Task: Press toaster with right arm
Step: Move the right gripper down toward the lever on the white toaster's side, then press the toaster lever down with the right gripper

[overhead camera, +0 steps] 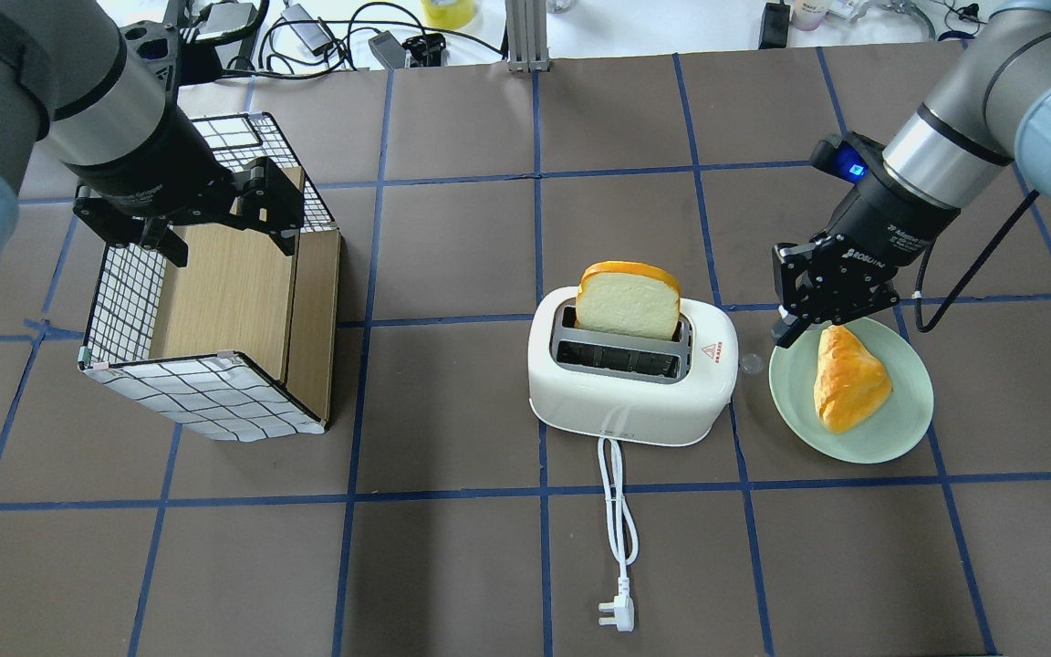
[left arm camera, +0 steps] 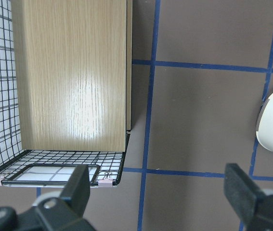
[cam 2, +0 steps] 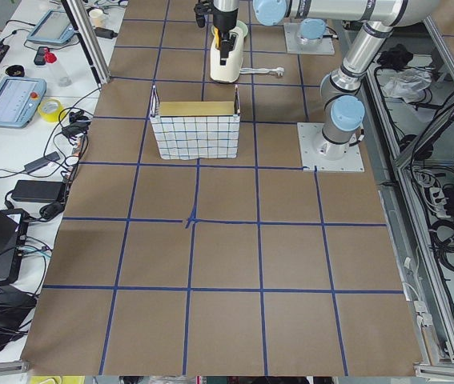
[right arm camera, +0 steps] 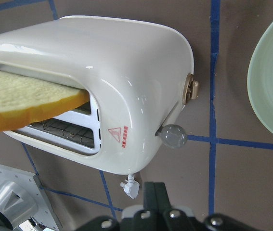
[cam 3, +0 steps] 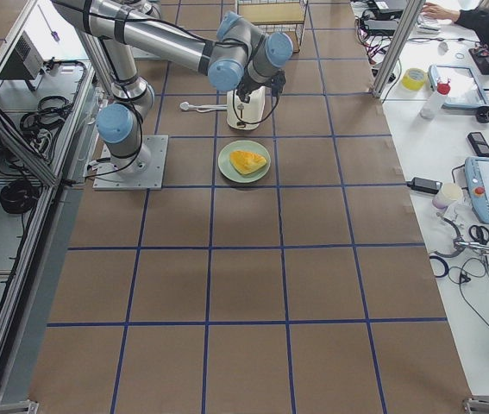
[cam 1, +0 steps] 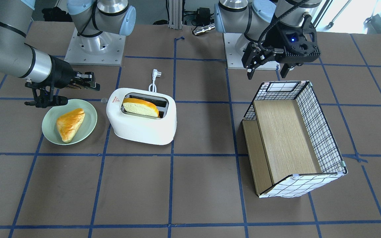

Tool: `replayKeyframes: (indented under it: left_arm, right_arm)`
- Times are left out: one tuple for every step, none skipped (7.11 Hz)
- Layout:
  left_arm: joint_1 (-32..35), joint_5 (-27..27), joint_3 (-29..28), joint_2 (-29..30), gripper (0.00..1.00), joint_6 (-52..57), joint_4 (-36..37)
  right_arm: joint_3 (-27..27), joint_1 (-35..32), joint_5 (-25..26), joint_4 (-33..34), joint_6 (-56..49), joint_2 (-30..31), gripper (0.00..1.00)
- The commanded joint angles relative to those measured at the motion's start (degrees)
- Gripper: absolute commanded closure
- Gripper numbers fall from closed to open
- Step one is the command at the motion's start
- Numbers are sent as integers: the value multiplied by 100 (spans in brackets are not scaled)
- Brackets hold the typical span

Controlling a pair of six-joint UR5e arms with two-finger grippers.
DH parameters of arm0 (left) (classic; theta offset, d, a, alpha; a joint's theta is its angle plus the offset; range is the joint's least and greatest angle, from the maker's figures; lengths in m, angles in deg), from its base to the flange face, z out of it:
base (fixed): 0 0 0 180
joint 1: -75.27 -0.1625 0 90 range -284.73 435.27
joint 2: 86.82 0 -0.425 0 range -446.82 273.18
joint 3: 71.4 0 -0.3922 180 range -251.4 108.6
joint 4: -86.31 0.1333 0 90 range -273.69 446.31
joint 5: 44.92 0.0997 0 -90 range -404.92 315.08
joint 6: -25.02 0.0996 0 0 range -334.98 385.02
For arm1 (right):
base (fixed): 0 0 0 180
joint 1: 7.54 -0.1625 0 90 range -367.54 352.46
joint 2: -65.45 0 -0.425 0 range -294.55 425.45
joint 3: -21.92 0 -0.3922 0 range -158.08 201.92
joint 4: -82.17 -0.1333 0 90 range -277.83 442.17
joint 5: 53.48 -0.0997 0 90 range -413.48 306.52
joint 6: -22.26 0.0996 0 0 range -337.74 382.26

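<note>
The white toaster [overhead camera: 626,401] stands mid-table with a bread slice [overhead camera: 628,301] upright in its far slot. It also shows in the front view [cam 1: 144,129] and the right wrist view [right arm camera: 126,72]. Its grey lever knob [right arm camera: 174,135] sticks out of the end that faces the plate. My right gripper [overhead camera: 783,330] is shut and empty. It hangs by that end, between toaster and plate, a little above the knob [overhead camera: 748,363] and not touching it. My left gripper [overhead camera: 226,239] is open and empty over the basket.
A pale green plate [overhead camera: 890,429] holding a pastry [overhead camera: 845,379] lies just right of the toaster, under my right wrist. A wire basket [overhead camera: 206,392] with wooden boards stands at the left. The toaster's white cord and plug [overhead camera: 617,611] trail toward the robot.
</note>
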Motion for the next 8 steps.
replayKeyframes:
  left_arm:
    - [0, 0, 0, 0, 0, 0, 0]
    - [0, 0, 0, 0, 0, 0, 0]
    - [0, 0, 0, 0, 0, 0, 0]
    - [0, 0, 0, 0, 0, 0, 0]
    - [0, 0, 0, 0, 0, 0, 0]
    - [0, 0, 0, 0, 0, 0, 0]
    - [0, 0, 0, 0, 0, 0, 0]
    - [0, 0, 0, 0, 0, 0, 0]
  right_arm:
    - [-317, 326, -417, 116, -468, -21, 100]
    - [-528, 318, -532, 387, -496, -30, 100]
    - [-800, 318, -542, 755, -488, -39, 100]
    - [-976, 318, -533, 1072, -479, -30, 100]
    - [-995, 327, -542, 1101, -505, -39, 100]
    - [-1004, 327, -568, 1110, -505, -48, 100]
    - [-1004, 327, -603, 1119, -514, -161, 100]
    - [-1004, 327, -604, 1171, -540, -249, 100]
